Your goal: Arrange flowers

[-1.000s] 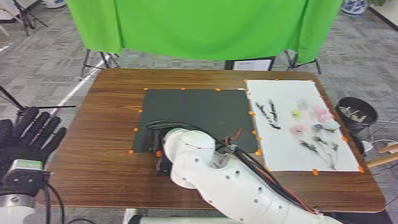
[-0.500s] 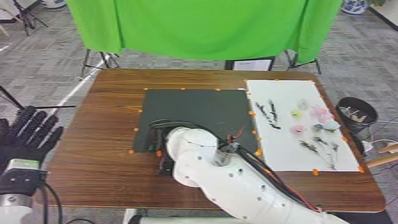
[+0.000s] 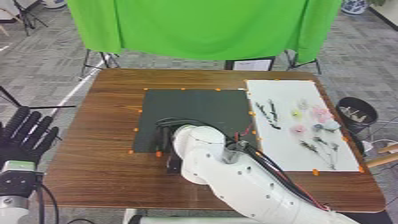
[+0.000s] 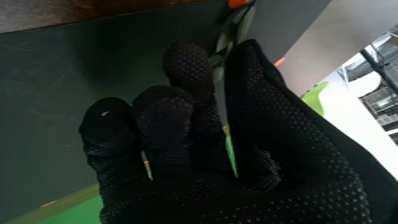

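In the head view my right hand is over the lower left part of the dark mat, mostly hidden behind its own arm. Seen from the wrist, that hand pinches a green leafy stem between thumb and fingers, above the dark mat. My left hand is off the table's left side, fingers straight, holding nothing. On the white sheet lie dark twigs, a yellow flower, pink flowers, a pale blue flower and grey-green sprigs.
Orange tape pieces mark the edges of mat and sheet on the brown table. A black bin stands beyond the table's right edge. A green cloth hangs behind the table.
My right arm has shifted slightly to the right, its hand remaining over the mat's lower left. The left hand has moved a little to the left. The flowers on the sheet stay where they were.
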`<action>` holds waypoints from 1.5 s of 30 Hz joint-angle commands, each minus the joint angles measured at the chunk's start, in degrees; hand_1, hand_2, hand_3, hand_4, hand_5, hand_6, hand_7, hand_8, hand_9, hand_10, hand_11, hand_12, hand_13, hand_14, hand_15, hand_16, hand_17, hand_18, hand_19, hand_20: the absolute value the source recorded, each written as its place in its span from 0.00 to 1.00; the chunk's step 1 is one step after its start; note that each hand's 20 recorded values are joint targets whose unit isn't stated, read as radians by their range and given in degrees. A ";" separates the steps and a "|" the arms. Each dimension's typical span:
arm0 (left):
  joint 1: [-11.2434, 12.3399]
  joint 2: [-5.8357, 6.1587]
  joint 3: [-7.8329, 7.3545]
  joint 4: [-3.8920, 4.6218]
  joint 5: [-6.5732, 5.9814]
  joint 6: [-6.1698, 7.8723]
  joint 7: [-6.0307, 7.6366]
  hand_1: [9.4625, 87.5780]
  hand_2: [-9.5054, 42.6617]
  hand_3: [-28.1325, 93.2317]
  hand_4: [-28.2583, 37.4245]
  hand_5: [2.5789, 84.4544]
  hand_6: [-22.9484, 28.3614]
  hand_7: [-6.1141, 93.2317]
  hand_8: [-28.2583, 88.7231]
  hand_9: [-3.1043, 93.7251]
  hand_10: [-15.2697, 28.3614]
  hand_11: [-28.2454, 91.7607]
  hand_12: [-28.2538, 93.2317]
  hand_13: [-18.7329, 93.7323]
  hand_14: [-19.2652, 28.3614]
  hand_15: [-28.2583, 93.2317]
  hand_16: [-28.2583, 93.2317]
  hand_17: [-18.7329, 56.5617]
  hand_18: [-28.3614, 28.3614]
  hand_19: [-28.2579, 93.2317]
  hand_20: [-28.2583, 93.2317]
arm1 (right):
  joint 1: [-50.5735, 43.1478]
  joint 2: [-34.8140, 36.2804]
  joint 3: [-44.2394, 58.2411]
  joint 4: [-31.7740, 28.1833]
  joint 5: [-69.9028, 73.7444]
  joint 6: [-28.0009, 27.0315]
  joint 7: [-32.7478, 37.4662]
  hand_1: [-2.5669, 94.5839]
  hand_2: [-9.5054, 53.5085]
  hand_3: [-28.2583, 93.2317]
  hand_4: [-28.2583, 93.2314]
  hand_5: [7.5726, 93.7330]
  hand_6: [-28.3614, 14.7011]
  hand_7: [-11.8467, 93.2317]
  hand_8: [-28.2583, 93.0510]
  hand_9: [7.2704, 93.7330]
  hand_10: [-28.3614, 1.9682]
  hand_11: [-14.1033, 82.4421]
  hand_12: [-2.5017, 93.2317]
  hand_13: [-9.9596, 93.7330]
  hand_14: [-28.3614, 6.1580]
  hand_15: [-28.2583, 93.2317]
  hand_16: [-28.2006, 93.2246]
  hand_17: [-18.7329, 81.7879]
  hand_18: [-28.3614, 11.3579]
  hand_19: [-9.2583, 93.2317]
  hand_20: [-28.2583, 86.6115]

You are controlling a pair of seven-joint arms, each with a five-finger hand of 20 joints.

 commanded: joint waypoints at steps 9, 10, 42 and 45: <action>0.02 -1.58 0.46 0.00 -2.10 -1.85 -0.61 0.23 0.43 0.83 0.00 0.52 0.62 0.18 0.17 0.42 0.69 0.40 0.32 0.40 0.74 0.52 0.17 0.17 0.74 0.51 0.31 | -4.93 -1.04 11.21 -5.16 15.04 0.92 0.13 0.31 0.32 0.97 0.21 0.46 0.60 0.24 0.13 0.70 0.30 0.58 0.58 0.73 0.29 0.84 0.61 0.61 0.02 1.00 0.62; 0.21 -1.61 0.40 0.03 -1.67 -1.94 -0.66 0.23 0.43 0.83 0.00 0.50 0.61 0.18 0.17 0.42 0.69 0.40 0.32 0.40 0.74 0.52 0.17 0.17 0.74 0.51 0.31 | -5.56 -1.31 13.07 -6.08 16.92 1.58 0.16 0.31 0.32 0.97 0.21 0.46 0.60 0.24 0.13 0.70 0.30 0.58 0.57 0.73 0.29 0.84 0.61 0.61 0.02 1.00 0.62; -5.79 -0.02 6.16 1.87 1.91 -4.00 -0.80 0.23 0.42 0.83 0.00 0.50 0.61 0.18 0.17 0.41 0.68 0.39 0.32 0.40 0.73 0.51 0.18 0.17 0.74 0.51 0.31 | -45.99 31.06 59.60 -30.41 -5.85 5.99 8.79 0.38 0.00 0.80 0.00 0.52 0.32 0.18 0.17 0.51 0.19 0.29 0.22 0.66 0.31 0.82 0.44 0.54 0.04 0.95 0.55; -5.58 -0.43 6.24 1.78 2.26 -4.17 -1.26 0.24 0.42 0.83 0.00 0.50 0.61 0.18 0.17 0.41 0.68 0.40 0.32 0.40 0.73 0.51 0.18 0.17 0.74 0.51 0.31 | -46.89 30.78 60.56 -29.91 -5.20 3.39 9.88 0.39 0.00 0.79 0.00 0.54 0.32 0.18 0.16 0.52 0.20 0.28 0.22 0.67 0.32 0.82 0.44 0.54 0.04 0.95 0.55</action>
